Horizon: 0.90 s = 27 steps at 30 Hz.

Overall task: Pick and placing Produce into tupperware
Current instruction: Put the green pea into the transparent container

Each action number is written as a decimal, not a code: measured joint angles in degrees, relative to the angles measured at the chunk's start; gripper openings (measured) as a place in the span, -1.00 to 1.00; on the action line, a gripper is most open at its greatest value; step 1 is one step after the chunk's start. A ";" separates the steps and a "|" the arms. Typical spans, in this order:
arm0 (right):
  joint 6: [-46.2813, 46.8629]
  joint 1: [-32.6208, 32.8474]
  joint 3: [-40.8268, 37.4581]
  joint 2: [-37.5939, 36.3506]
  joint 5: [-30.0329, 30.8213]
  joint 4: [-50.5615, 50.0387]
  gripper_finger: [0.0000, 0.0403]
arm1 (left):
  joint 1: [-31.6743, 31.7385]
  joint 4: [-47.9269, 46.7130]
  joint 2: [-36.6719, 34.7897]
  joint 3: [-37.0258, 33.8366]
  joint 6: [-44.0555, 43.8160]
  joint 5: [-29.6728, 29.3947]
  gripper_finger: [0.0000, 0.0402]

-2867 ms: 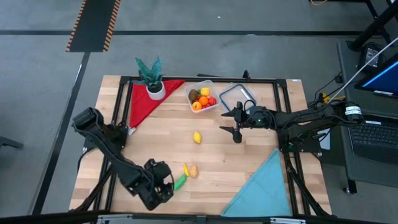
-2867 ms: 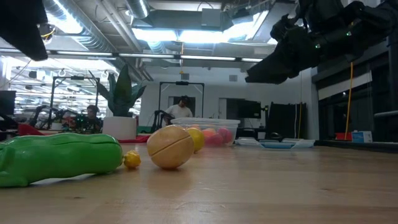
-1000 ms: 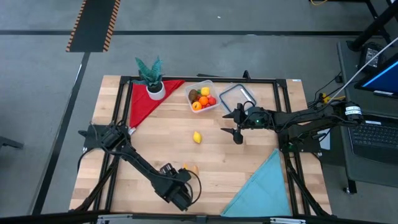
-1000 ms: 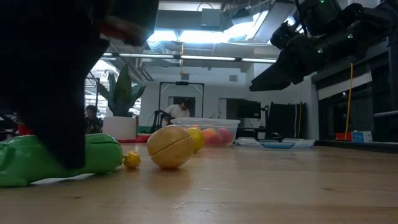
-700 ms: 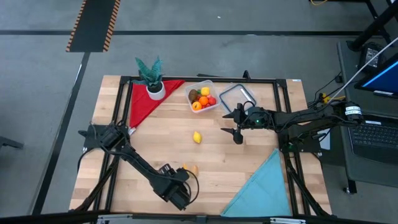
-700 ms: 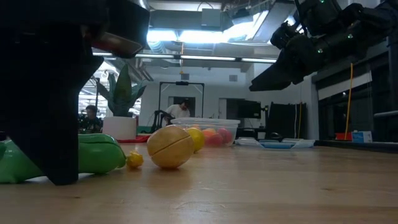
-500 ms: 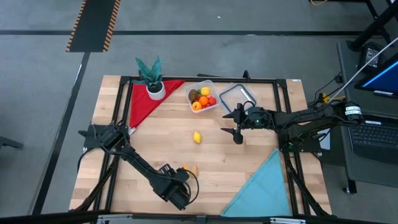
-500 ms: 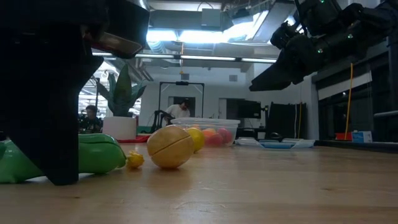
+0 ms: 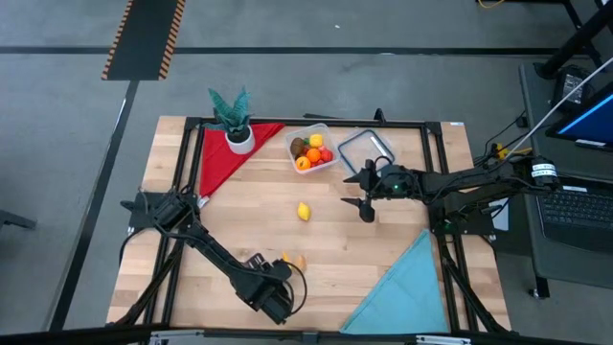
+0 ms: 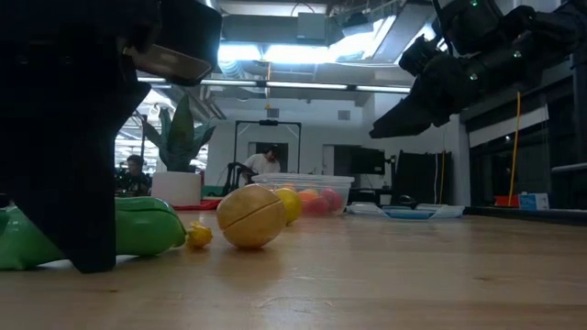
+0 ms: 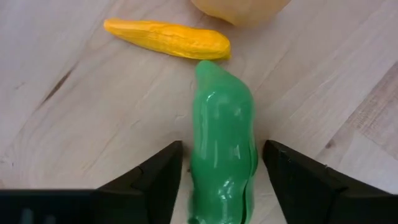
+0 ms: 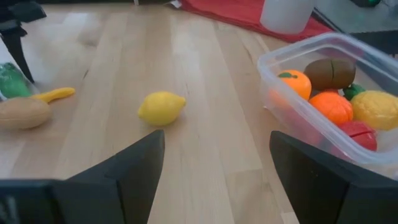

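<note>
four loose produce pieces lie on the wooden table (image 9: 383, 259), outside the tupperware (image 9: 313, 149). one green vegetable (image 11: 222, 149) lies at the near edge, left of centre. one slim yellow piece (image 11: 166, 38) lies just beyond its tip, almost touching it. one tan round piece (image 10: 249, 216) sits just beside those two. one yellow lemon (image 9: 304, 212) rests alone at mid-table, well apart from the rest.

one tupperware stands at the far edge near centre. the right wrist view shows at least six pieces inside: one brown, two orange, one yellow, one red and one green, the last partly hidden.

the left gripper (image 11: 222, 177) is low over the near edge. its two fingers (image 11: 152, 180) straddle the green vegetable, one on each side, spread. a narrow gap shows on either side, so no pinch is visible.

the right gripper (image 9: 365, 204) hovers above the table, right of the lemon and nearer than the lid (image 9: 368, 149). its two fingers (image 12: 127, 174) stand spread and hold nothing.

other items, one each: a clear lid with a dark rim, just right of the tupperware; a potted plant (image 9: 233, 117) at the far left; a red cloth (image 9: 222, 156) beneath and beside the pot; a light blue cloth (image 9: 404, 292) at the near right corner.
</note>
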 joint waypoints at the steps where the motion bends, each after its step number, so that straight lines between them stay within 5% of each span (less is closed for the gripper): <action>1: 0.00 0.00 0.00 0.00 0.00 -0.43 0.45 | 0.00 0.06 0.01 0.00 0.02 0.01 0.04; 10: 2.78 0.00 0.00 0.00 -0.02 -1.84 0.45 | 0.04 -0.02 0.02 0.00 0.19 -0.11 -0.40; 27: 2.61 0.00 0.00 0.02 -0.02 -1.98 0.45 | 0.22 -4.83 -2.56 -0.49 3.32 0.65 -0.43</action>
